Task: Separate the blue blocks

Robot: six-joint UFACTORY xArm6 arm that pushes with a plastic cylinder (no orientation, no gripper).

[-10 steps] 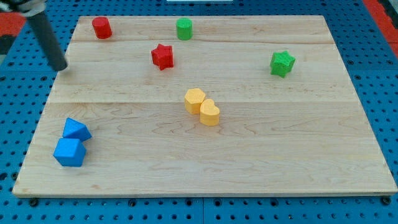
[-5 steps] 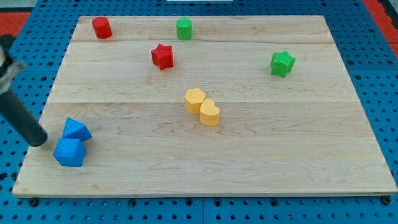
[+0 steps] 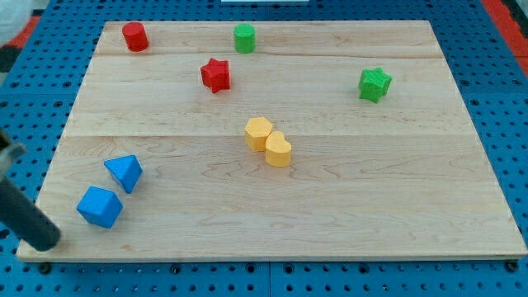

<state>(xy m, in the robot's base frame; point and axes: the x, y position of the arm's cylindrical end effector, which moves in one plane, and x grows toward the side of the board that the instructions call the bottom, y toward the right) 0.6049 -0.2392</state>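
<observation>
Two blue blocks lie at the board's lower left. A blue cube-like block (image 3: 100, 206) sits nearer the view's bottom. A blue wedge-shaped block (image 3: 124, 172) lies up and to its right, with a narrow gap between them. My tip (image 3: 47, 242) is at the board's bottom-left edge, left of and below the blue cube, not touching it. The dark rod runs up and left out of view.
A red cylinder (image 3: 134, 36) and a green cylinder (image 3: 244, 38) stand near the top edge. A red star (image 3: 215, 74) is below them. A green star (image 3: 374, 83) is at the right. Two yellow blocks (image 3: 269, 142) touch at mid-board on the wooden board (image 3: 371, 181).
My tip moved from the board's upper left down its left side to the bottom-left corner. Both blue blocks shifted right and turned; the wedge now sits slightly apart from the cube.
</observation>
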